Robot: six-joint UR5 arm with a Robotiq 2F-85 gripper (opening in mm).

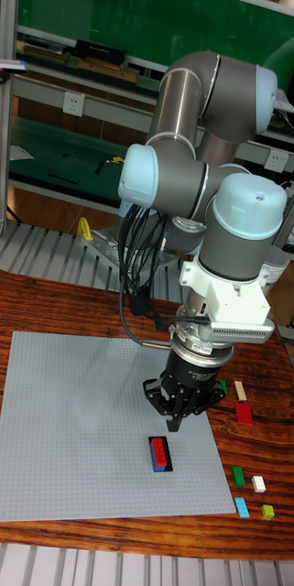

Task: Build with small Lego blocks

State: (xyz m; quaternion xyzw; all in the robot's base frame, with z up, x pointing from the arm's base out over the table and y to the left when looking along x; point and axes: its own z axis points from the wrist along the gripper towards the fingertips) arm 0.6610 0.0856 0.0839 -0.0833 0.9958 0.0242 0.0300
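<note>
A grey baseplate point(73, 421) lies on the wooden table. On its right part sits a small stack point(161, 453): a red brick on top with blue showing along its left edge and black at its right. My gripper point(174, 425) points down just above and behind this stack, slightly to its right. The fingers meet at a point and nothing shows between them. Loose bricks lie on the wood right of the plate: cream point(241, 390), red point(244, 413), green point(239, 474), white point(258, 484), light blue point(243, 507) and yellow-green point(268, 512).
The arm's big grey and pale blue joints point(211, 174) hang over the table's back right, with cables point(133, 275) looping down. A metal shelf frame point(5, 137) stands behind the table. The table's front edge point(147, 549) is close below the plate.
</note>
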